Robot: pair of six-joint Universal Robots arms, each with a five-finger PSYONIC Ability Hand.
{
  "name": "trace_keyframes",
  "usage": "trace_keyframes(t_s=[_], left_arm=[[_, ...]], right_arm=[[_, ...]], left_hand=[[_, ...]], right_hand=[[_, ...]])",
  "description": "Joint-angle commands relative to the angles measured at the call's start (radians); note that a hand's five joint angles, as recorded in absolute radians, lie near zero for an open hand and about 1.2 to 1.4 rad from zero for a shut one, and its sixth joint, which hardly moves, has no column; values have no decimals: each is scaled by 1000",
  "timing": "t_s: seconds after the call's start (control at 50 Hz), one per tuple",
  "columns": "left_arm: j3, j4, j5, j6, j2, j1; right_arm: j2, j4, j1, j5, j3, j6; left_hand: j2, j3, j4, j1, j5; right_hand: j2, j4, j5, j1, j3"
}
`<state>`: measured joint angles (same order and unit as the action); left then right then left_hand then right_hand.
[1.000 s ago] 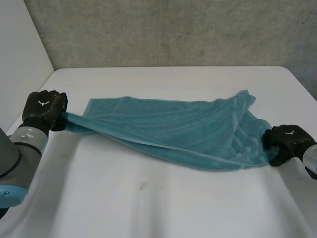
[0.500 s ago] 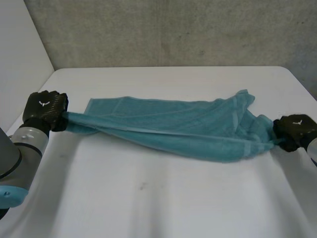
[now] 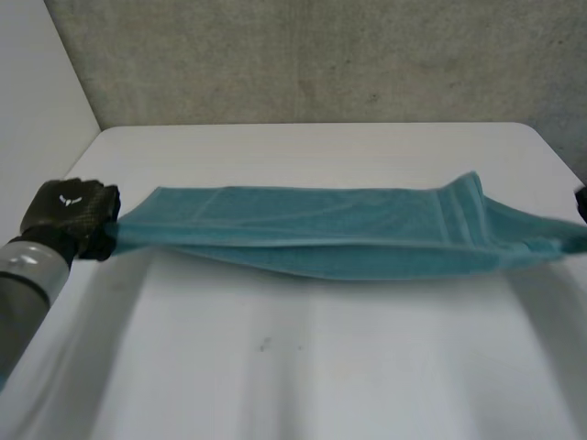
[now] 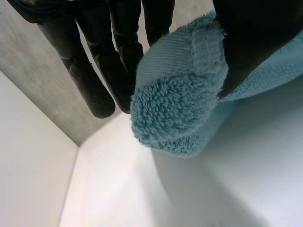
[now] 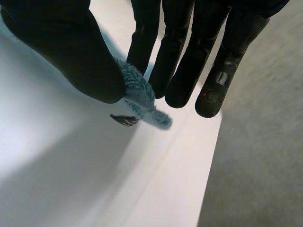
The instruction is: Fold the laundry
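Teal towel (image 3: pixel 321 234) stretched taut across mid-frame, left robot hand (image 3: pixel 69 218) pinching its left end, right robot hand (image 5: pixel 80 56) its right; open table (image 3: pixel 303 367) below.

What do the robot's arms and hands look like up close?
The left hand is black with a woven, carbon-like sheen and a small white emblem on its back, on a smooth grey tubular left arm. The right hand has the same black, rounded, glossy fingers.

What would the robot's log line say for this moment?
teal towel: taut between both hands over white table | left hand: pinches one end | right hand: pinches the other end
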<state>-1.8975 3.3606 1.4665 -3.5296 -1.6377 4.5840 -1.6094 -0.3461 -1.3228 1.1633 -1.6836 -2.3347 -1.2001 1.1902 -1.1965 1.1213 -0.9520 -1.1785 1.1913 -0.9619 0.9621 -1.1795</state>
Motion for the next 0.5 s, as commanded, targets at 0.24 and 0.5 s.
trace_keyframes(t_s=[0.24,0.5], left_arm=[[-52,-132,-17,-74,-37,35],[269,75,-17,-78,-347,-2]], right_arm=[[158,-74,44,13,-102,172],[410,182,-154,179,176,-116]], left_hand=[[-196,206,-200,275,-270],[-196,206,-200,275,-270]], right_hand=[[-218,205,-260,434,-217],[-218,205,-260,434,-217]])
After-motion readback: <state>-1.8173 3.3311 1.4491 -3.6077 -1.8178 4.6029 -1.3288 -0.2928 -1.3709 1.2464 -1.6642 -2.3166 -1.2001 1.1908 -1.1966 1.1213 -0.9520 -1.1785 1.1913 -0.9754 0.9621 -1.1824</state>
